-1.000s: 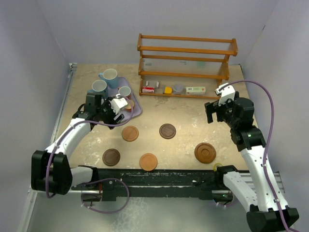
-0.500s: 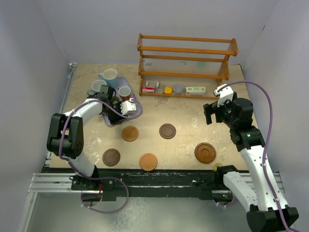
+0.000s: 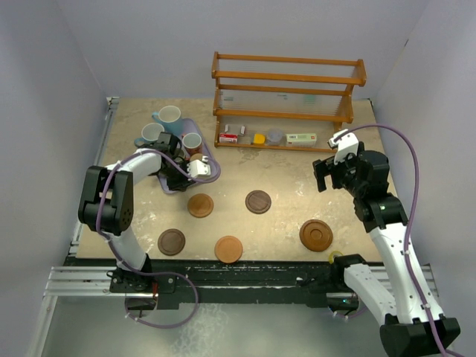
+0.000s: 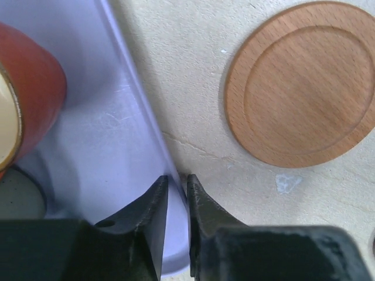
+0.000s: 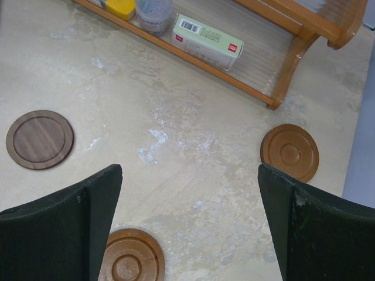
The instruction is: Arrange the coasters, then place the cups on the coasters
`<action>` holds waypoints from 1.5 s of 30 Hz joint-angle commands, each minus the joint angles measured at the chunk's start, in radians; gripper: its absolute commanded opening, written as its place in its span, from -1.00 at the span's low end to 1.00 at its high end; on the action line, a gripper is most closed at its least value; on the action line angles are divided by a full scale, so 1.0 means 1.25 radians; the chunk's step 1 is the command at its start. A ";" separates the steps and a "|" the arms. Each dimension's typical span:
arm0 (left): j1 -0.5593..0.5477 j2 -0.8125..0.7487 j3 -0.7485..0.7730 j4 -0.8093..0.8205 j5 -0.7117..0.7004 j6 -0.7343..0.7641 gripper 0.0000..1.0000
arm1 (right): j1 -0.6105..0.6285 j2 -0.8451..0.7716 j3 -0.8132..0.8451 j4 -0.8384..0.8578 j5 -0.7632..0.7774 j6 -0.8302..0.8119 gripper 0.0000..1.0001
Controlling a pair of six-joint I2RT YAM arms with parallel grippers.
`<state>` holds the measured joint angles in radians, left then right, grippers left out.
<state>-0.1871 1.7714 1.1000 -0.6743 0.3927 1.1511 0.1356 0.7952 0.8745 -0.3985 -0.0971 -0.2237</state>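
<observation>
Your left claw sits at the bottom centre of its wrist view with the jaws narrow, pinched on the thin rim of the lavender tray. Up and to the right of those jaws, clear of them, a light orange-brown coaster lies flat on the table; it is a smooth wooden disc with one shallow groove inside its edge. At the upper left a reddish cup stands on the tray, glossy, with a cream inside.

From above, you see the left claw at the tray's lower edge. Two light blue cups stand beyond it in the upper left, and that orange-brown coaster lies just below it.

Your right claw is spread wide and holds nothing. Below it in its wrist view lie a dark coaster at the left and two ringed coasters, one at the right and one at the bottom edge, all apart from the fingers.
</observation>
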 commanded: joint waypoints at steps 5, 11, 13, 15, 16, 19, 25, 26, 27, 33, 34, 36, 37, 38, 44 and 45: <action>0.030 -0.037 -0.091 -0.069 -0.128 0.113 -0.89 | 0.003 0.011 -0.004 0.020 -0.008 -0.015 1.00; 0.076 -0.107 -0.155 -0.101 -0.194 0.231 -0.94 | 0.003 0.023 -0.002 0.019 -0.008 -0.020 1.00; 0.082 -0.131 -0.178 -0.107 -0.210 0.265 -0.94 | 0.003 0.027 -0.003 0.019 -0.007 -0.020 1.00; 0.083 -0.150 -0.195 -0.113 -0.224 0.290 -0.94 | 0.003 0.030 -0.003 0.019 -0.008 -0.021 1.00; 0.083 -0.160 -0.206 -0.111 -0.230 0.301 -0.93 | 0.003 0.031 -0.004 0.019 -0.008 -0.021 1.00; 0.083 -0.193 -0.241 -0.105 -0.243 0.329 -0.94 | 0.003 0.034 -0.004 0.019 -0.007 -0.022 1.00; 0.093 -0.247 -0.304 -0.084 -0.307 0.362 -0.94 | 0.003 0.031 -0.007 0.019 -0.008 -0.024 1.00; 0.095 -0.255 -0.308 -0.087 -0.307 0.366 -0.94 | 0.003 0.032 -0.006 0.019 -0.008 -0.024 1.00; 0.096 -0.261 -0.312 -0.093 -0.303 0.369 -0.94 | 0.003 0.032 -0.006 0.019 -0.008 -0.025 1.00; 0.096 -0.322 -0.350 -0.102 -0.247 0.405 -0.94 | 0.003 0.036 -0.006 0.019 -0.012 -0.026 1.00; 0.096 -0.329 -0.353 -0.100 -0.237 0.407 -0.94 | 0.002 0.038 -0.006 0.019 -0.013 -0.025 1.00; 0.096 -0.334 -0.352 -0.100 -0.219 0.408 -0.93 | 0.003 0.041 -0.006 0.018 -0.016 -0.024 1.00; 0.096 -0.336 -0.348 -0.103 -0.208 0.406 -0.93 | 0.003 0.042 -0.005 0.017 -0.016 -0.024 1.00; 0.096 -0.337 -0.345 -0.104 -0.199 0.403 -0.92 | 0.003 0.042 -0.004 0.017 -0.017 -0.024 1.00; 0.094 -0.372 -0.348 -0.110 -0.155 0.386 -0.75 | 0.003 0.044 -0.005 0.018 -0.019 -0.024 1.00; 0.094 -0.381 -0.346 -0.110 -0.154 0.376 -0.68 | 0.003 0.047 -0.005 0.017 -0.020 -0.024 1.00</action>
<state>-0.0723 1.3491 0.6754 -0.7246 0.1093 1.6199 0.1368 0.8516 0.8730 -0.3988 -0.0990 -0.2405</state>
